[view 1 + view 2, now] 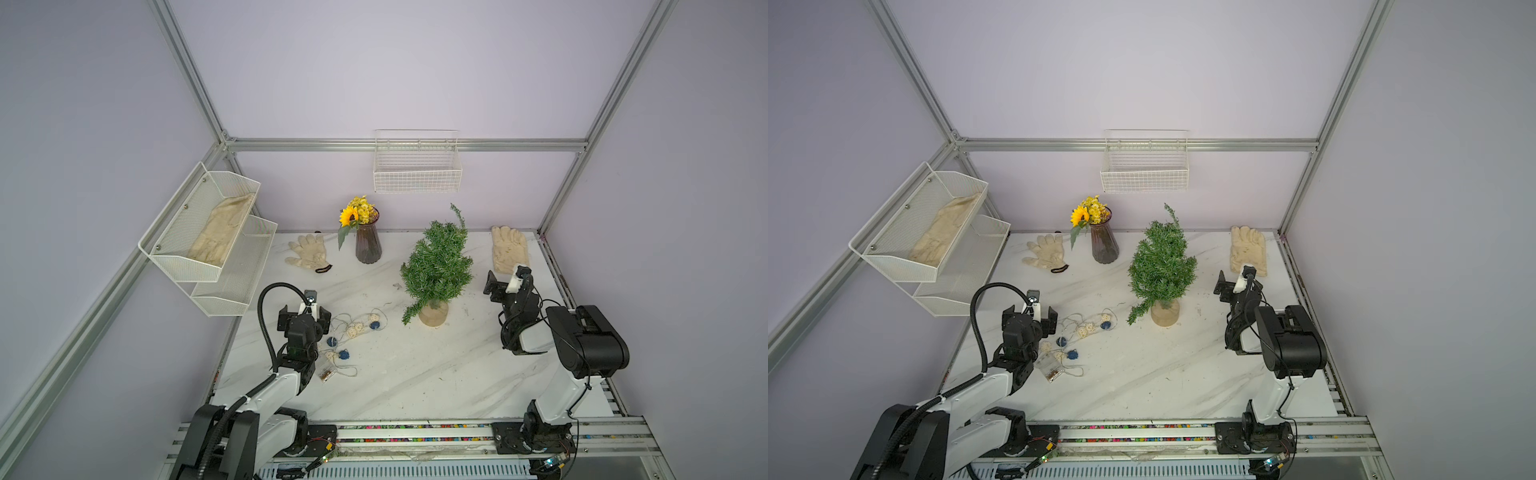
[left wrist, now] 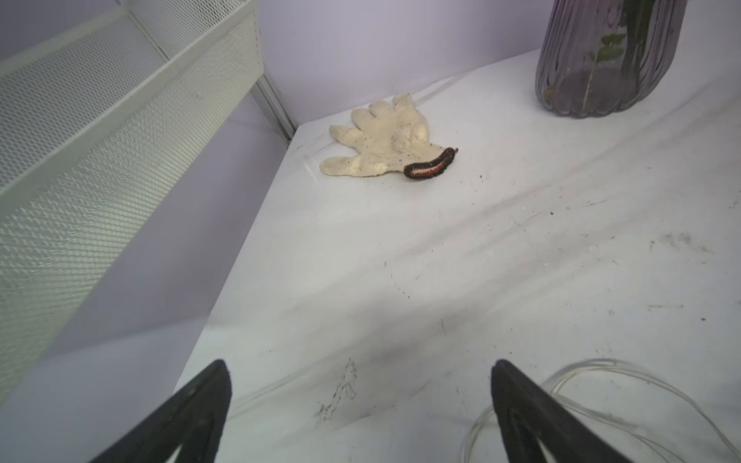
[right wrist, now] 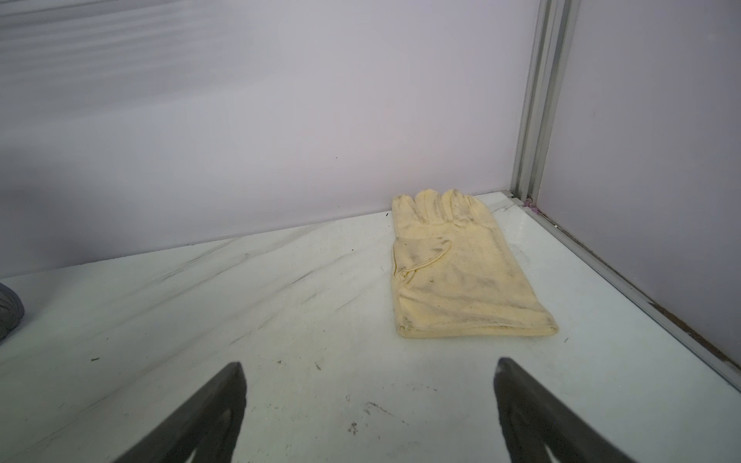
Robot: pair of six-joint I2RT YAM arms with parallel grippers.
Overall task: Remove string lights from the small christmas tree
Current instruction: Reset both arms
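Left gripper (image 2: 360,362) and right gripper (image 3: 369,362) gape empty; one bushy green tree (image 1: 436,266), one silvery ball-strung light wire (image 1: 358,328), three cream gloves (image 1: 308,251) (image 1: 510,248) (image 1: 222,232).

Knit glove (image 1: 307,252) near flower vase (image 1: 368,245); wall basket (image 1: 417,180), mesh shelf (image 1: 187,268).

I see the string lights (image 1: 358,328) at near left: thin wire in slack loops, cream and blue woven balls, lying flat, with the clear battery box (image 1: 325,372) at the nearest end. Well apart, to their right and farther, the small christmas tree (image 1: 436,266) stands upright: bushy green, bent top sprig, round tan base (image 1: 433,314).
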